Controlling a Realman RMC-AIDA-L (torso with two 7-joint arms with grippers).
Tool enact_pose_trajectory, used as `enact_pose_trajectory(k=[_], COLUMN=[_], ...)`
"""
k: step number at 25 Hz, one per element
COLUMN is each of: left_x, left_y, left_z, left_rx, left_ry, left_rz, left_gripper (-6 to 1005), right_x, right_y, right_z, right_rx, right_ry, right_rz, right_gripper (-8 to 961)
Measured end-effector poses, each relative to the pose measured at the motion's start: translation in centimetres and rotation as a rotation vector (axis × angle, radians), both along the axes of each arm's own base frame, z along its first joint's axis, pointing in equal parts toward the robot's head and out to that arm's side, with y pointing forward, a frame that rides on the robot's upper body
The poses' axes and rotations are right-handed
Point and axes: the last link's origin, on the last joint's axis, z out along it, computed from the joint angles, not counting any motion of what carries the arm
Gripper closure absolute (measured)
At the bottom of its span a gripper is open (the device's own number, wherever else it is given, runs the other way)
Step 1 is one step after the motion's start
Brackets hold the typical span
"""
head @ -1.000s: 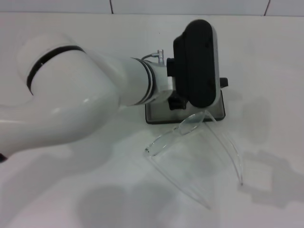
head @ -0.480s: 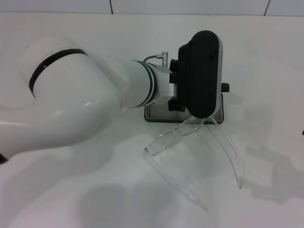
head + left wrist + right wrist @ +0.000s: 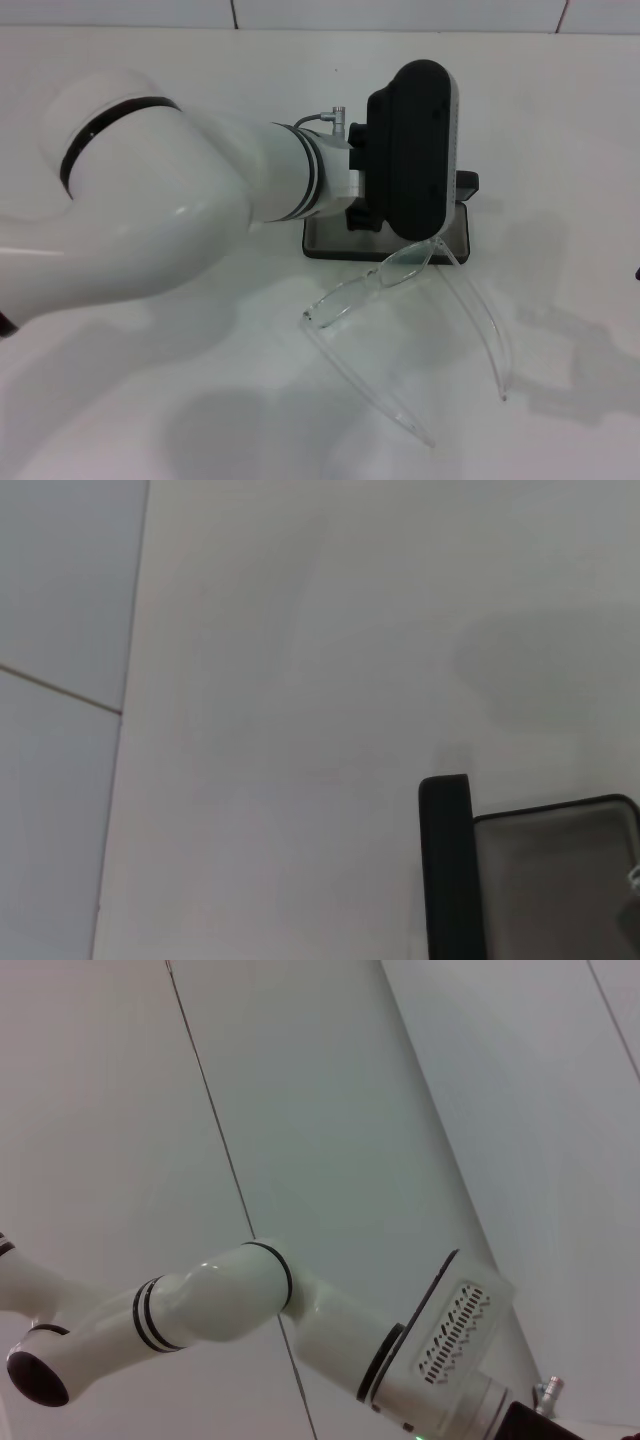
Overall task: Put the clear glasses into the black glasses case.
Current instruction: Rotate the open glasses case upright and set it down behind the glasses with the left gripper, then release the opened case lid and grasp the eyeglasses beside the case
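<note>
since the earlier frames, left gripper [image 3: 392,222] edged slightly left above black glasses case [image 3: 325,236]; grip state cannot be told. clear glasses [image 3: 385,275] lean on the case's near edge, temples spread nearward. left wrist view: the case lies open, ready for loading. right wrist view: right gripper unseen.

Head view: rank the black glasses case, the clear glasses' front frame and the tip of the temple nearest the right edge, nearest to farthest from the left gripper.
1. Black glasses case: partly hidden directly under the left gripper.
2. Clear glasses front frame: just below the gripper, toward the robot.
3. Temple tip: farthest, low and to the right, near the robot.
</note>
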Motion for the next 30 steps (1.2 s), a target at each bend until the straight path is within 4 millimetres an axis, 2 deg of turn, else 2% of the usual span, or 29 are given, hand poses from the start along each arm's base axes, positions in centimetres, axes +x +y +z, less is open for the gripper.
enact_pose_trajectory(k=[1, 10, 12, 14, 17, 19, 24, 26, 30], left_x=[0.0, 1.2, 1.6, 2.0, 3.4, 4.6, 6.2, 6.3, 5.2], left_y=[0.0, -1.1, -1.4, -1.8, -2.3, -2.4, -2.3, -2.2, -2.5], left_z=[0.1, 1.4, 1.9, 2.8, 5.0, 6.9, 11.8, 13.0, 14.9], left_rx=[0.003, 0.011, 0.018, 0.037, 0.096, 0.140, 0.191, 0.177, 0.135], left_ry=[-0.004, -0.065, -0.089, -0.137, -0.270, -0.404, -0.734, -0.813, -0.911], left_rz=[0.004, 0.006, 0.007, 0.014, 0.029, 0.050, 0.114, 0.134, 0.148], left_gripper=[754, 523, 468, 469, 470, 471, 473, 480, 508], right_x=[0.0, -0.1, -0.2, -0.4, -1.5, -2.8, -6.5, -8.5, -12.8], right_y=[0.0, 0.3, 0.9, 2.0, 4.8, 6.8, 10.1, 11.4, 14.3], right_z=[0.0, 0.1, 0.4, 0.6, 1.2, 1.5, 2.0, 1.7, 0.2], right_rx=[0.000, 0.004, 0.009, 0.004, -0.050, -0.099, -0.188, -0.232, -0.297], right_ry=[0.000, -0.005, -0.028, -0.072, -0.184, -0.268, -0.495, -0.596, -0.776], right_rz=[0.000, 0.005, 0.013, 0.024, 0.055, 0.091, 0.182, 0.218, 0.316], right_gripper=[103, 102, 102, 101, 103, 107, 129, 155, 197])
